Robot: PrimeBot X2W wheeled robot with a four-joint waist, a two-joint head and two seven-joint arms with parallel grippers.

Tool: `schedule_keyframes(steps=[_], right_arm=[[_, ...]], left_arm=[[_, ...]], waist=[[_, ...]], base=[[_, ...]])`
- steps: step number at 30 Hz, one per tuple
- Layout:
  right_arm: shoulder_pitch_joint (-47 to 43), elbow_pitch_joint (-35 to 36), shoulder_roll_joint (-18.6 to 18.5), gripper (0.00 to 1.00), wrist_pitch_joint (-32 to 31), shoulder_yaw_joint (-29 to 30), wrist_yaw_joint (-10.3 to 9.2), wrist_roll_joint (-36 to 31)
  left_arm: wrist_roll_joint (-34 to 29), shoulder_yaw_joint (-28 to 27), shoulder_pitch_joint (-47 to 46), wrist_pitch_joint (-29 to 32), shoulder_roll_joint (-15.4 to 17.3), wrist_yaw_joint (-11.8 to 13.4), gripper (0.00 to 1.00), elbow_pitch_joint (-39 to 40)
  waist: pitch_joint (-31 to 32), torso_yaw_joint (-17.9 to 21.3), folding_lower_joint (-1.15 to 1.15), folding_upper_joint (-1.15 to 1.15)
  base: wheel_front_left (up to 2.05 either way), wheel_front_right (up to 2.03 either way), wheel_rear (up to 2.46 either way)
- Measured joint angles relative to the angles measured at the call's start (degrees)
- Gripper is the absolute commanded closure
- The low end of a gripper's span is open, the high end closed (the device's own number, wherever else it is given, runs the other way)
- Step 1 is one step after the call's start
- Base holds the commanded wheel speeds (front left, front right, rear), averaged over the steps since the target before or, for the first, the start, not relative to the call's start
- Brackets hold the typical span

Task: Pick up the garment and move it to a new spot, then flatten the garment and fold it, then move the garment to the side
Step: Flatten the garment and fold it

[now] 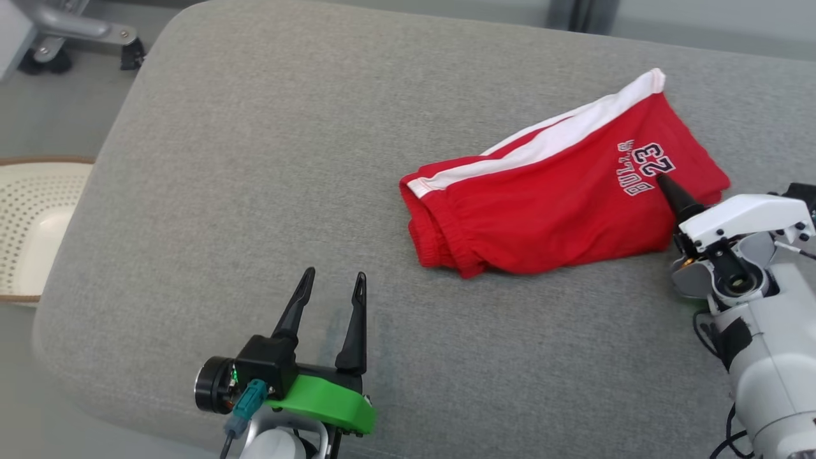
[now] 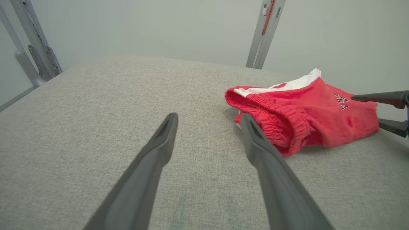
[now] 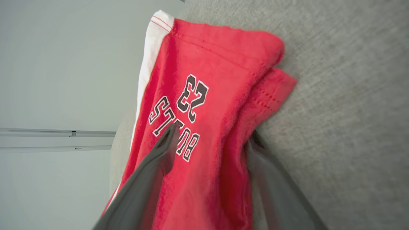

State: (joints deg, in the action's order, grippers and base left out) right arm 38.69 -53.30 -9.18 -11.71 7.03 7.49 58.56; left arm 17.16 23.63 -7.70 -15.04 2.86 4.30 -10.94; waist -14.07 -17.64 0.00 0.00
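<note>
The garment is a pair of red shorts with a white side stripe and "BULLS 23" print. It lies folded on the right half of the grey cushion. My right gripper is at the leg-hem end, open. In the right wrist view one finger lies over the printed cloth and the other sits at the hem's edge by the cushion. My left gripper stands open near the front edge, left of the waistband, touching nothing.
The cushion's rounded left edge drops to the floor, where a white perforated object sits. A wheeled metal frame stands at the far left corner. Grey metal posts rise behind the cushion.
</note>
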Motion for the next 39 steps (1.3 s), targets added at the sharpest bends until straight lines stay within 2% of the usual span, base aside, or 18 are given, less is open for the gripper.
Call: schedule_keyframes(steps=[7,15,16,17,18,31,39], right_arm=[[4.19,-4.37,-0.97,0.0,0.03,0.56,0.0,-2.03],[7.66,-7.94,-1.56,0.0,1.52,0.78,0.05,-3.89],[7.87,-8.21,-1.58,0.29,1.66,0.77,0.05,-3.98],[8.14,-8.64,-1.66,0.75,1.87,0.71,0.08,-4.27],[8.43,-8.96,-1.65,1.0,2.38,0.64,0.08,-4.6],[8.27,-10.43,-1.97,1.0,11.65,-1.03,0.08,-8.45],[2.95,-8.54,-1.77,1.0,17.24,-2.03,0.05,-9.43]], left_arm=[[0.35,0.44,0.0,0.0,0.01,0.25,0.0,0.27],[0.57,0.64,-0.15,0.0,0.01,0.57,0.0,0.67],[0.66,0.66,-0.26,0.0,0.01,0.7,0.0,0.67],[0.73,0.65,-0.38,0.0,0.01,0.75,0.0,0.66],[0.75,0.66,-0.47,0.0,0.01,0.75,0.0,0.64],[0.92,0.03,-0.91,0.0,0.0,0.66,0.0,-0.29],[0.25,-1.74,-0.24,0.0,0.0,0.21,0.0,-0.82]], waist=[[-1.0,-3.03,0.0,0.0],[-2.13,-4.03,0.0,0.0],[-2.22,-4.01,0.0,0.0],[-2.28,-3.95,0.0,0.0],[-2.32,-3.86,0.0,0.0],[-1.16,-1.53,0.0,0.0],[1.28,1.16,0.0,0.0]], base=[[0.0,0.0,0.0],[0.0,0.0,0.0],[0.0,0.0,0.0],[0.0,0.0,0.0],[0.0,0.0,0.0],[0.0,0.0,0.0],[0.0,0.0,0.0]])
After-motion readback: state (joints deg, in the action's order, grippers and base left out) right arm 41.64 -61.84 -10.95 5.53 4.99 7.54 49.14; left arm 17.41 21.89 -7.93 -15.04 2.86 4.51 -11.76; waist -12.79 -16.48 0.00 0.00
